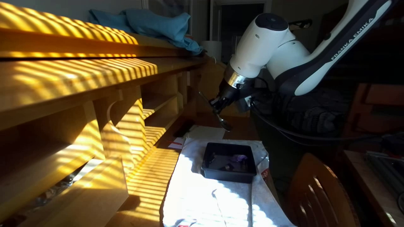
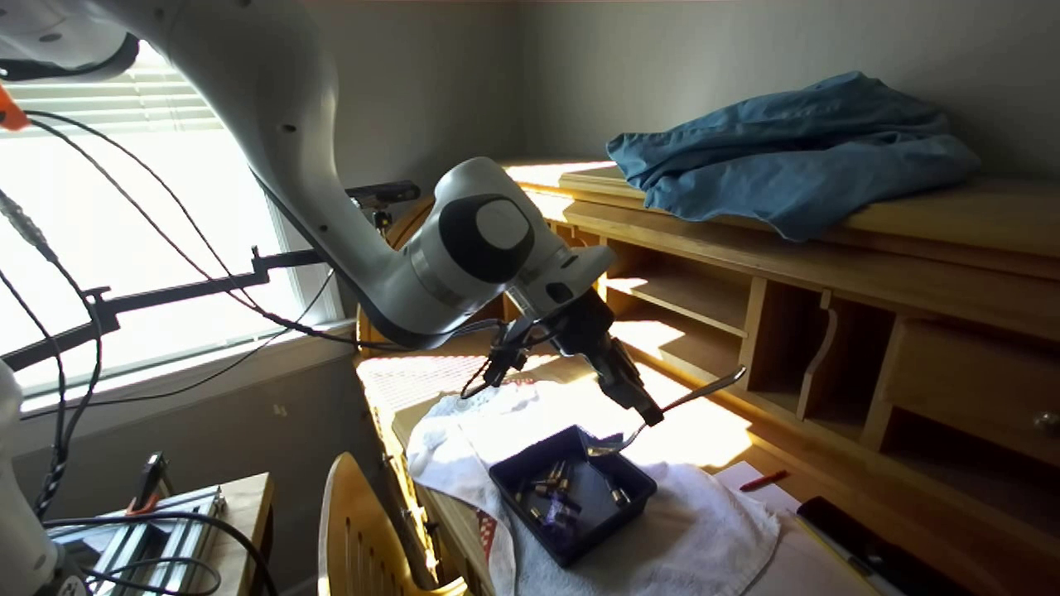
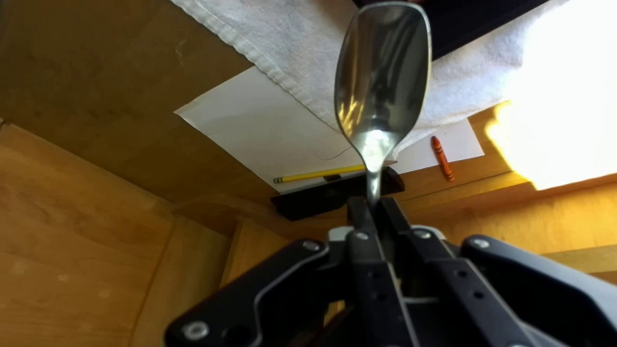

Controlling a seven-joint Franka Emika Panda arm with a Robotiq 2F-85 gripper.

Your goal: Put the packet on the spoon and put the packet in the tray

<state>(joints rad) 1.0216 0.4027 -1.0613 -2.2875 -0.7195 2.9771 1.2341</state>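
White, rounded, smooth-shelled arm (image 1: 288,58): yours reads FRANKA EMIKA on black
Shiny, metallic ring (image 1: 235,78): your arm's
Black, angular, jointed gripper (image 3: 373,201): yours shows round silver screws (image 3: 362,236)
Slender black cable (image 2: 319,334): yours, curving

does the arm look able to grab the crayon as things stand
Probably not: its jaws are shut on the spoon. Nothing covers the crayon, so it looks open to a grasp once the jaws are free.
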